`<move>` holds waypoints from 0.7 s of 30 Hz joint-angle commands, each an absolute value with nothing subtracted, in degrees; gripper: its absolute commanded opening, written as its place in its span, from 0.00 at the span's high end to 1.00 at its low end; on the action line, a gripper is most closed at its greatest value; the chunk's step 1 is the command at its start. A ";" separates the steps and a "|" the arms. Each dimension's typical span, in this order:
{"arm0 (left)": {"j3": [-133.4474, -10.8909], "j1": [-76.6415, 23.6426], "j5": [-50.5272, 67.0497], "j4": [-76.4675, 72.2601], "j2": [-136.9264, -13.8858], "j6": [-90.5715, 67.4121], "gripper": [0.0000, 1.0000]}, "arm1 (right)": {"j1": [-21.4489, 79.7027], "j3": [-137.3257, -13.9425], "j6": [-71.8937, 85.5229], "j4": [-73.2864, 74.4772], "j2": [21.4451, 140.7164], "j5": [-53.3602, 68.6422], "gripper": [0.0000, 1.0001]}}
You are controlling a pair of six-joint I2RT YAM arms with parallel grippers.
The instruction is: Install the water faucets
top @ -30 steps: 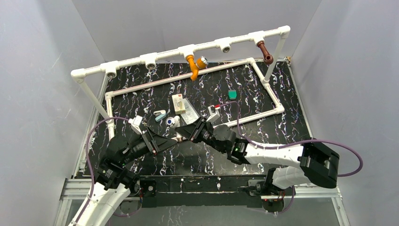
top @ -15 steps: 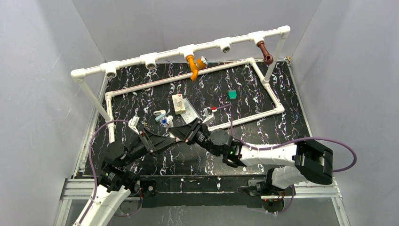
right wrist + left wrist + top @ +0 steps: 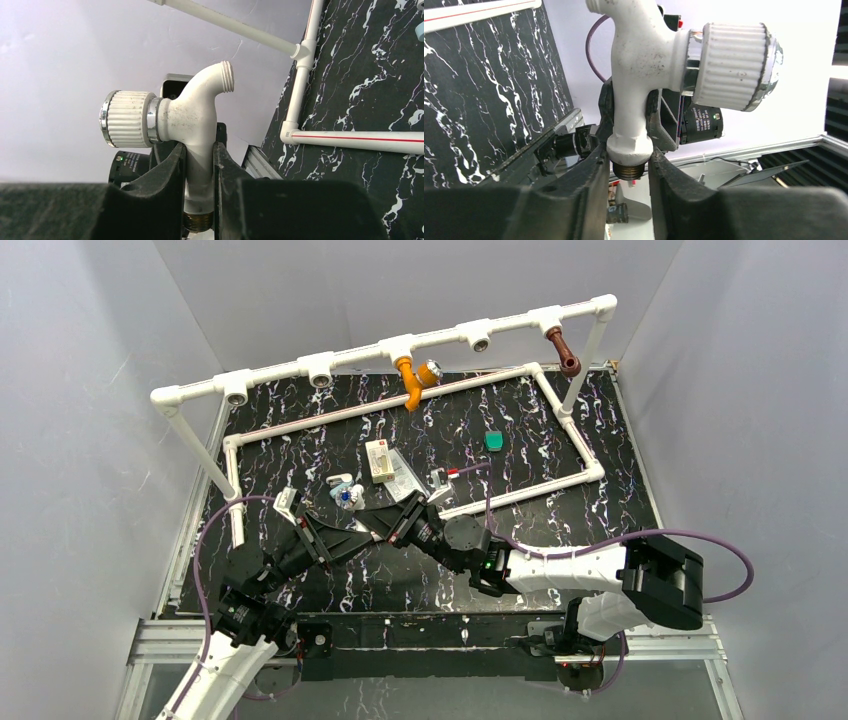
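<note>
White plastic caught from both sides: the white tap [image 3: 639, 75] is in a double grip. The left gripper [image 3: 629, 156] has its fingers [image 3: 589, 175] pressed on the collar just above the brass thread. The right gripper [image 3: 199, 150] clamps the same stem tight, with the ribbed knob off to one side. The orange tap [image 3: 410, 380] and the brown tap [image 3: 564, 350] hang on the pipe frame [image 3: 320, 365], well beyond the fingers, over the black surface [image 3: 560, 440].

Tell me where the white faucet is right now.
Both wrist views show the white faucet clamped by its stem in the left claw and the right claw; in the top view they meet left of centre.
</note>
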State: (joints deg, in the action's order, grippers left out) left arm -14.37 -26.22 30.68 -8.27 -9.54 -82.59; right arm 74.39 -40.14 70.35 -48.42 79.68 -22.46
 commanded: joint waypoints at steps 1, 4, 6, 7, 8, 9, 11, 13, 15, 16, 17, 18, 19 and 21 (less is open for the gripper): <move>-13.90 -26.10 31.70 -11.61 -9.58 -83.21 0.82 | 74.87 -42.89 70.81 -52.45 79.80 -24.76 0.99; -13.89 -26.10 31.82 -11.69 -9.60 -83.32 1.00 | 75.00 -42.76 70.85 -52.39 79.89 -24.98 0.99; -13.89 -26.10 31.89 -11.94 -9.54 -83.27 1.00 | 75.01 -42.57 70.86 -52.30 79.85 -25.19 0.99; -13.93 -26.10 31.90 -12.02 -9.51 -83.24 1.00 | 75.00 -42.40 70.84 -52.23 79.74 -25.32 0.99; -13.97 -26.10 32.01 -12.04 -9.52 -83.23 1.00 | 75.01 -42.25 70.80 -52.17 79.60 -25.39 0.99; -13.97 -26.10 32.02 -12.04 -9.45 -83.17 1.00 | 75.01 -42.07 70.76 -52.12 79.46 -25.40 0.99; -14.06 -26.10 32.05 -11.95 -9.20 -83.06 1.00 | 75.01 -41.57 70.52 -52.20 79.05 -25.36 0.99; -14.06 -26.10 32.00 -11.76 -8.98 -82.78 1.00 | 75.06 -41.13 70.29 -52.21 78.61 -25.11 0.93; -14.15 -26.10 32.08 -11.31 -8.79 -82.48 1.00 | 74.99 -40.61 70.01 -52.08 78.01 -24.80 0.76; -14.22 -26.10 32.08 -11.18 -8.70 -82.33 1.00 | 75.05 -40.34 69.86 -51.97 77.75 -24.72 0.71; -14.24 -26.10 32.16 -11.04 -8.56 -82.21 1.00 | 74.99 -40.09 69.73 -51.76 77.51 -24.66 0.66; -14.30 -26.10 32.28 -10.76 -8.44 -81.95 1.00 | 74.99 -39.82 69.70 -51.43 77.19 -24.49 0.59; -14.46 -26.10 32.30 -10.38 -8.33 -81.65 1.00 | 75.02 -39.55 69.65 -51.27 76.86 -24.36 0.56; -14.88 -26.10 32.34 -9.42 -8.13 -80.95 1.00 | 75.01 -38.70 69.69 -50.67 76.08 -24.30 0.49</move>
State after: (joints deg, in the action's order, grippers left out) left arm -14.28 -26.22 31.09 -9.04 -9.10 -82.65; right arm 74.76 -40.12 70.26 -49.08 79.13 -23.62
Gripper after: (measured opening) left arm 0.292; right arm 0.454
